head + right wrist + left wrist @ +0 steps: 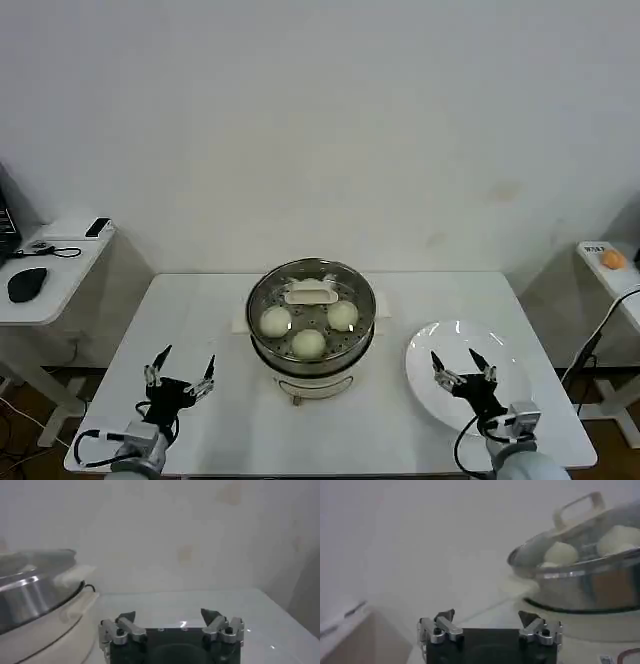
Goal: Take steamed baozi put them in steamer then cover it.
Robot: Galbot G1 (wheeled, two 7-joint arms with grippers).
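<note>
Head view: 3 creamy-white round baozi (309,343) are enclosed in the shiny steel steamer (262,350) under the glass cover (311,294), retaining steam; left gripper (181,375) and right gripper (464,370) are moving wide apart, empty.

The steamer (312,352) is a round shiny steel basket on a cream-white pot base, upright. The cover (311,304), a clear glass lid with a metal rim and a cream-white bar handle, sits level on the steamer's rim, closing it. Through the glass, three baozi (308,343) show inside the steamer: smooth, round, creamy-white buns, one toward the steamer's left side, one toward its right, one at its near edge. The handle lies toward the steamer's far side.
</note>
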